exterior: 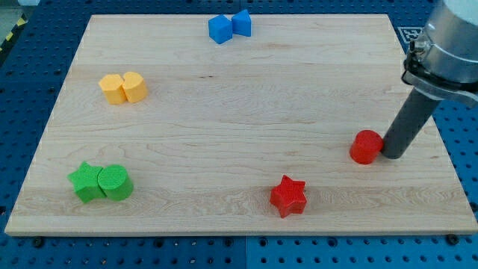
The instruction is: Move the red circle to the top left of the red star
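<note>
Red circle [366, 146] sits at the worktop's [224, 134] 3 o'clock side, at about 2 o'clock from the red star [288, 196], apart from it. My tip [391, 155] is at the circle's 3 o'clock, touching or just beside it; contact is hard to confirm. No hand on this arm, only the dark rod, so nothing opens, closes or is held.

Step in hand, as I judge it: start of the push, with the tip set behind the circle to drive it toward 9 o'clock. The goal spot lies at 10–11 o'clock from the star, and the circle is not there yet.

The next move calls for a steady push toward 9 o'clock, passing on the star's 12 o'clock side without clipping it, and stopping once the circle lies at the star's 10–11 o'clock. Risk: the round block may roll off the tip sideways, so the push needs to be centred.

Others, well apart: two blue blocks [230, 27] at 12 o'clock, two yellow blocks [123, 87] at 10 o'clock, green star [87, 181] touching green circle [116, 182] at 8 o'clock.
</note>
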You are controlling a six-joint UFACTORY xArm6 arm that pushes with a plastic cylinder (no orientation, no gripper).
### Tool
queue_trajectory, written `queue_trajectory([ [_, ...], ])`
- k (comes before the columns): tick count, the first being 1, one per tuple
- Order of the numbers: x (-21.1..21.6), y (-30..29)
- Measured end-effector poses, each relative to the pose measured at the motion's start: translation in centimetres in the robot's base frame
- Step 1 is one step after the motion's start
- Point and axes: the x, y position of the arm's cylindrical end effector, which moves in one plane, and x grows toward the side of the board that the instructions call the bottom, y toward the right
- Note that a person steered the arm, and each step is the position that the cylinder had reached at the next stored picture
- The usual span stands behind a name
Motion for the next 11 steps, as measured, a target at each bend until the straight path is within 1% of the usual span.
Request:
queue_trajectory([
  [1,0.0,-3.2],
  [2,-1.1,-6.1],
  [3,-3.4,-6.6],
  [4,-4.4,-6.9],
  [6,-4.4,-9.3],
  [8,-2.6,-9.6],
  [10,-2.5,-5.6],
  [11,-2.5,-5.2],
])
